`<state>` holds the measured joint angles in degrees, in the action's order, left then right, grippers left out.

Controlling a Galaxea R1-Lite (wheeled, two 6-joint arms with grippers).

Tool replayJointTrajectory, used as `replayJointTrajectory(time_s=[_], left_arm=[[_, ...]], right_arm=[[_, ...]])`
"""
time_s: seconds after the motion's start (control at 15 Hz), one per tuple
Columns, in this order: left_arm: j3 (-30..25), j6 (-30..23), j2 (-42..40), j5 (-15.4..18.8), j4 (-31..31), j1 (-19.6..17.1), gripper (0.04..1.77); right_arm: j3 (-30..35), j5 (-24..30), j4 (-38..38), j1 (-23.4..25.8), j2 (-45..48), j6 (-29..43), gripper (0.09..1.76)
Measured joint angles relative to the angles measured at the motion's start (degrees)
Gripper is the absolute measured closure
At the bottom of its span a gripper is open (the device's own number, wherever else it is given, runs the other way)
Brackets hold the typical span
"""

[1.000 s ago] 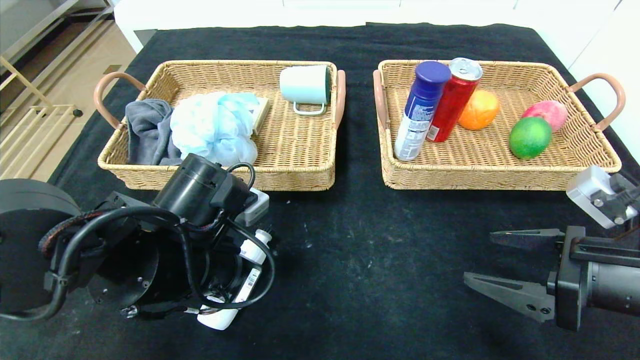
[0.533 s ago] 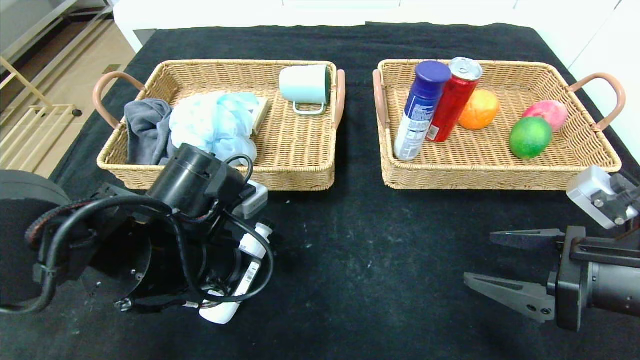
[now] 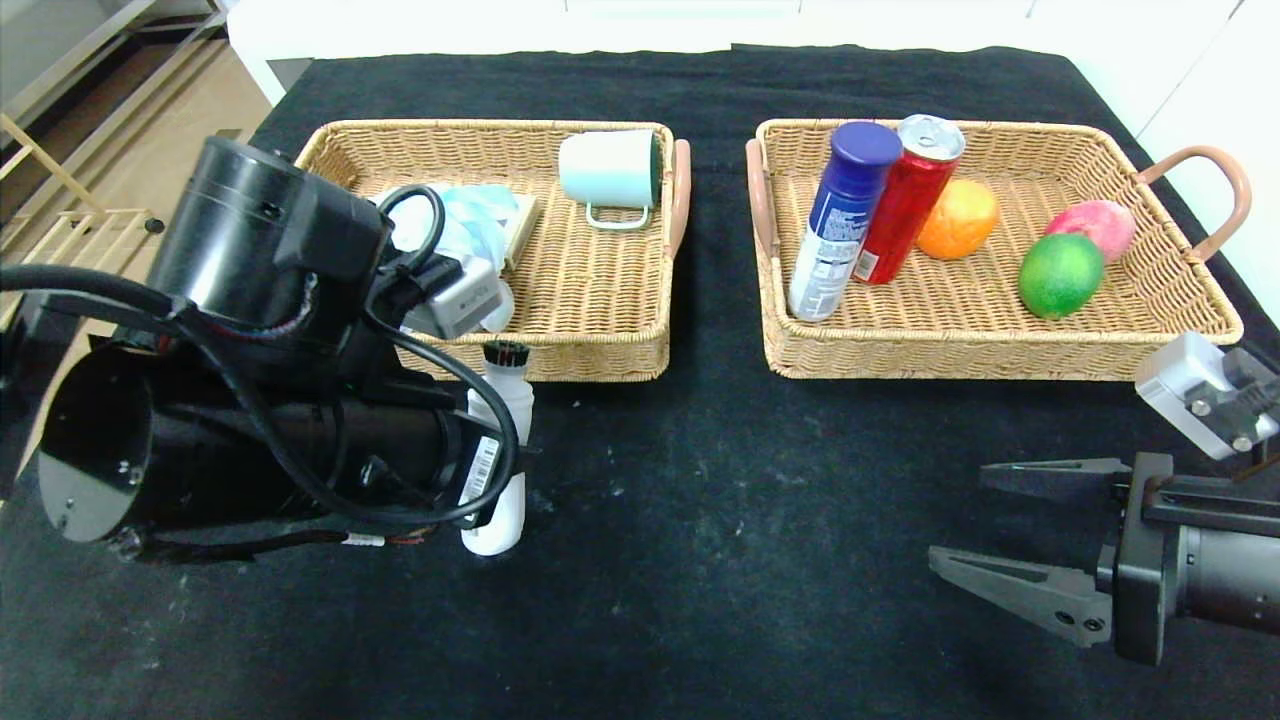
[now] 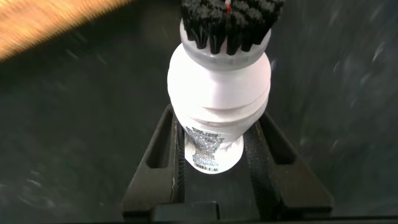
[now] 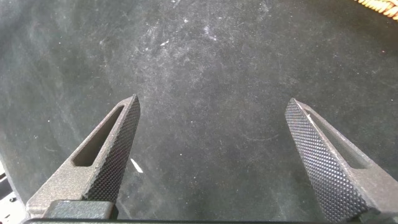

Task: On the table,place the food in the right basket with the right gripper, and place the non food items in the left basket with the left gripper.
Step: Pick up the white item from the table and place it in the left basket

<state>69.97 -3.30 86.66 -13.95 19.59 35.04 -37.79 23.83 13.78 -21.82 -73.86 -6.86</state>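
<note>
My left gripper [image 4: 216, 115] is shut on the slim white bottle [image 4: 219, 81], its black cap [image 3: 506, 352] pointing toward the left basket [image 3: 600, 352]. The bottle [image 3: 497, 450] hangs just in front of that basket's near wall, above the table [image 3: 720, 500]. The pale blue pouf [image 3: 470, 212] and the flat card box [image 3: 521, 225] lie in the left basket, partly hidden by my left arm. In the right basket [image 3: 1000, 360] are the red can [image 3: 905, 215], the blue-capped white canister [image 3: 838, 230] and the green fruit [image 3: 1060, 273]. My right gripper [image 3: 958, 514] hovers open and empty at the near right.
A pale mug [image 3: 610, 170] lies on its side at the back of the left basket. An orange fruit [image 3: 958, 218] and a pink fruit [image 3: 1095, 222] also sit in the right basket. Black cloth stretches between the arms and between the baskets.
My left arm has risen and swung toward the left basket, carrying the white bottle up from low near the table. The right arm has not moved.
</note>
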Motion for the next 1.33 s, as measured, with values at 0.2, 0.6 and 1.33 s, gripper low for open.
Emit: replayJointTrajectory(time_s=[0.2,0.6,1.33], left_arm=[[2.57,-0.07,-1.38,1.90,-1.38,-1.02,1.16],[11.72,-0.07,-1.83,7.69,-7.46,-6.31,1.16],[17.48,0.56,7.16,7.84,-20.10,-9.33,1.17]], right_arm=[[0.06,0.01,-0.05,-0.41,0.00,-0.52,0.14],[0.33,-0.07,-0.02,-0.61,-0.06,-1.05,0.14],[0.11,-0.07,0.00,-0.33,-0.52,-1.04,0.14]])
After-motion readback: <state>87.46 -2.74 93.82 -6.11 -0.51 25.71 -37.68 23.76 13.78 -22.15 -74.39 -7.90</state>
